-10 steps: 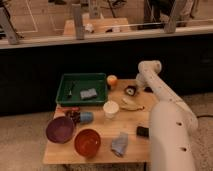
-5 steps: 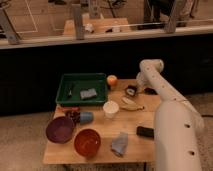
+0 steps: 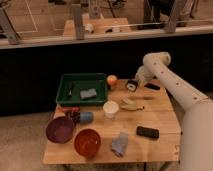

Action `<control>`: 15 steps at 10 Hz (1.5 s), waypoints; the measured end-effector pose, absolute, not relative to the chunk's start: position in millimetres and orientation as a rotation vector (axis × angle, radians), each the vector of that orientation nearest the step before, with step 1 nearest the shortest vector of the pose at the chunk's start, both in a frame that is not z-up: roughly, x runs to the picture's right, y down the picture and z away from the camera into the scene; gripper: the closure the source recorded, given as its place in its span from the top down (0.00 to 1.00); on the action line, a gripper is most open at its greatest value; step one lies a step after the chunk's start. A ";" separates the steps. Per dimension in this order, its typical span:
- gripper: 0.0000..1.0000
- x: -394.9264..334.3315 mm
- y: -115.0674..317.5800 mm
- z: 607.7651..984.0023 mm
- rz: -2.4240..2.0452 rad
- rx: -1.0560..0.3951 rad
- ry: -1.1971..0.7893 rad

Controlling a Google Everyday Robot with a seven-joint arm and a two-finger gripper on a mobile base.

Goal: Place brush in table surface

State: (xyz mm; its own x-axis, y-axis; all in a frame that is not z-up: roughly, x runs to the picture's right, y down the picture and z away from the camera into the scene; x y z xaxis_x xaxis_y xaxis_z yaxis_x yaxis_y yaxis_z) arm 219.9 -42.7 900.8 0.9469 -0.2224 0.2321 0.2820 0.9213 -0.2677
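The brush (image 3: 131,86), a small chunky black object with a pale patch, is at the far side of the light tan table surface (image 3: 160,117), right of the green tray. My gripper (image 3: 135,82) holds the brush, reaching down from the white arm on the right. The brush hangs clear above the wood. A small black logo mark (image 3: 176,148) sits at the table's near right corner.
On the table are a green tray (image 3: 65,95) holding a grey item, an orange object (image 3: 112,80), a slim dark stick (image 3: 152,86), a white cup (image 3: 110,109), a yellowish item (image 3: 131,104), a black phone-like rectangle (image 3: 148,132), a purple bowl (image 3: 60,129), a red bowl (image 3: 87,142), a blue cup (image 3: 86,117) and a grey cloth (image 3: 119,144).
The arm has shifted slightly; the gripper has lifted the brush by the table's far edge.
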 end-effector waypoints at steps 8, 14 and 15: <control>0.00 210.7 -82.4 823.6 -0.272 -0.187 -0.224; 0.00 218.1 -59.4 919.5 -0.252 -0.231 -0.204; 0.00 226.0 -56.8 935.2 -0.241 -0.236 -0.196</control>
State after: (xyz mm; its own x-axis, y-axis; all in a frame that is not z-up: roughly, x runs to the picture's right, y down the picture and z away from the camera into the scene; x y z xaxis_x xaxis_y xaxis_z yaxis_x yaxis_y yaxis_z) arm 226.0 -56.8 935.2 0.9526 -0.2117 0.2186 0.2573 0.9439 -0.2069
